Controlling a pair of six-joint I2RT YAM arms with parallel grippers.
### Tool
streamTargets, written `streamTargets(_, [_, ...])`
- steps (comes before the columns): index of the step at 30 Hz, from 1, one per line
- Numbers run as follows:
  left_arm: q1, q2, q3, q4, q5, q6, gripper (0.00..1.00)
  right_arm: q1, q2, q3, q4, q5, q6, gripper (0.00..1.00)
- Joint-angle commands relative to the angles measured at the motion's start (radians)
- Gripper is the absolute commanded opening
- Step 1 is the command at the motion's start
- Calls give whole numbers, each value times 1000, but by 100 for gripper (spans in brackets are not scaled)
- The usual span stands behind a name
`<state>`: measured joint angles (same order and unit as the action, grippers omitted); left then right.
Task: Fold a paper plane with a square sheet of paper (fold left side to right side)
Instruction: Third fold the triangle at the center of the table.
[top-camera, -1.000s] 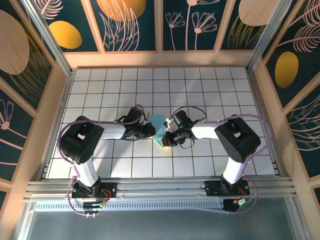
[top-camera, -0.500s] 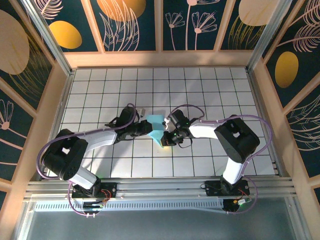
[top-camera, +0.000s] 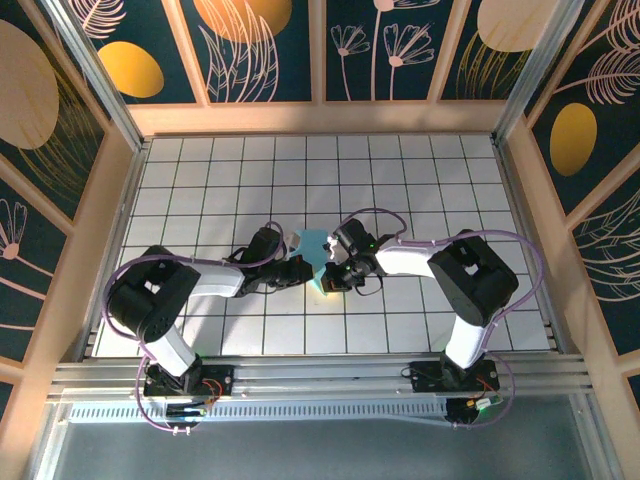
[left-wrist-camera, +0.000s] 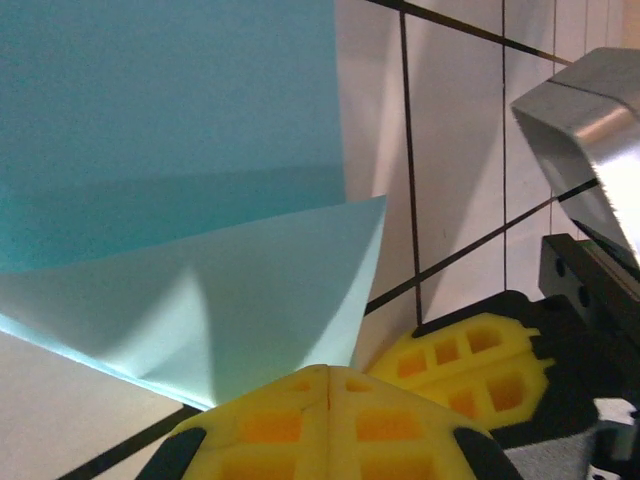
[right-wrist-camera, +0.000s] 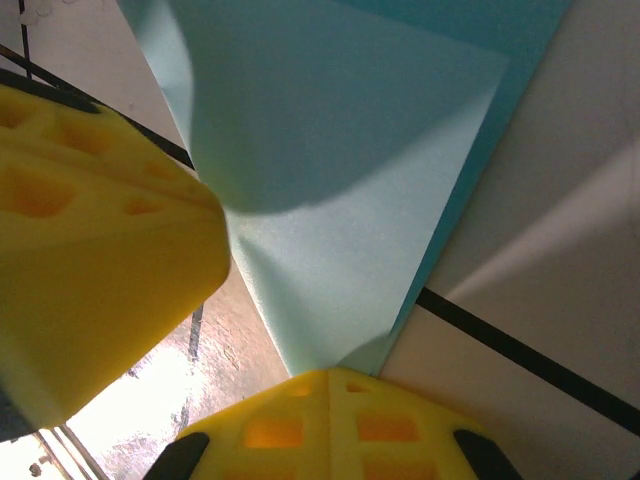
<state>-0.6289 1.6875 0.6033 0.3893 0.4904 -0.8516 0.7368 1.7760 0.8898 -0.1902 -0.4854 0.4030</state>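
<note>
From above, the square sheet of paper (top-camera: 312, 243) sits partly folded in the middle of the table (top-camera: 420, 180). At the left wrist, the left gripper (left-wrist-camera: 328, 372) is clenched against a lifted flap. At the right wrist, the right gripper (right-wrist-camera: 328, 375) pinches the flap's corner, so laying it across and creasing likely follows.

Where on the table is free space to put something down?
Free: the tile rows between the paper and the back wall, and the table near its right edge. Crowded: the centre, where left hand and right hand pinch the paper.
</note>
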Motion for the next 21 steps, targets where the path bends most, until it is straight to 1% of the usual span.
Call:
streamTargets(1, [-5, 20, 21, 51, 19, -14, 4, 1, 72, -31, -112, 193, 4, 0])
streamTargets(6, [-5, 20, 31, 39, 9, -5, 4, 4, 77, -25, -123, 204, -4, 0])
streamTargets(7, [-4, 47, 32, 30, 2, -4, 4, 4, 78, -24, -128, 208, -7, 0])
streamTargets(9, [-5, 54, 36, 17, -7, -1, 4, 7, 81, -20, -136, 215, -12, 0])
streamTargets(21, [-4, 73, 64, -81, -108, 9, 3, 18, 95, -2, -179, 252, -23, 0])
